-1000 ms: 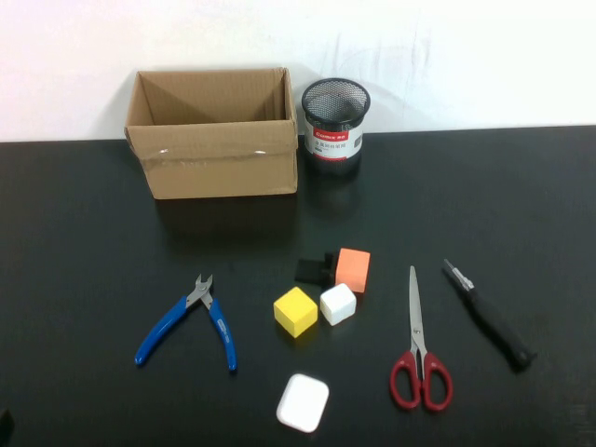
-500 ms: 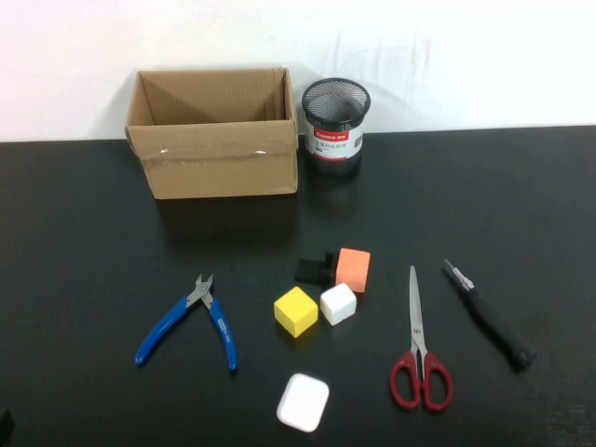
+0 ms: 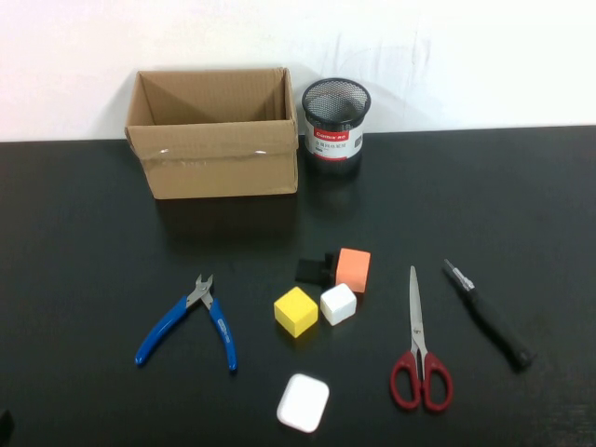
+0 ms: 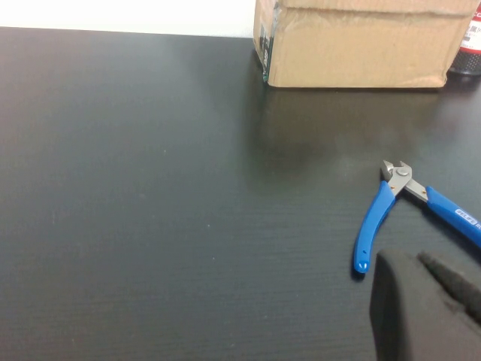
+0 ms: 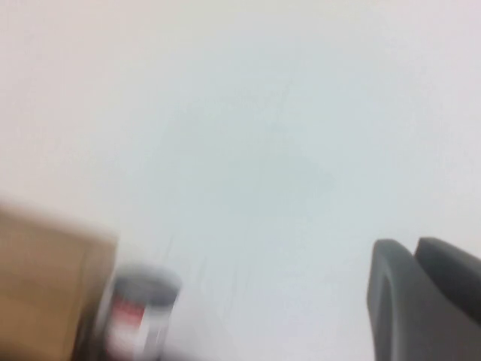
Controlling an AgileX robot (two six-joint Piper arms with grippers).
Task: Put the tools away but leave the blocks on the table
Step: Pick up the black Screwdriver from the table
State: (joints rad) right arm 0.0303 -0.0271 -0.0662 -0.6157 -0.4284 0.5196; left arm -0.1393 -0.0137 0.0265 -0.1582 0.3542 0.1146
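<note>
Three tools lie on the black table [image 3: 84,242]: blue-handled pliers [image 3: 191,321] at the left, red-handled scissors [image 3: 419,349] and a black utility knife [image 3: 489,314] at the right. Between them are the yellow cube [image 3: 296,311], white cube [image 3: 338,304], orange block [image 3: 353,269], black piece [image 3: 312,271] and flat white rounded square [image 3: 303,402]. My left gripper [image 4: 409,257] is shut and empty, high over the table just short of the pliers [image 4: 406,199]; only its tip [image 3: 4,426] shows in the high view. My right gripper [image 5: 412,244] is shut, empty, raised and facing the wall.
An open cardboard box [image 3: 214,135] stands at the back of the table, with a black mesh pen cup [image 3: 335,116] right beside it. The box [image 4: 361,45] also shows in the left wrist view, beyond the pliers. A white wall is behind.
The dark tip of my left gripper at the high view's lower left corner has not moved. The tools and blocks have not moved.
</note>
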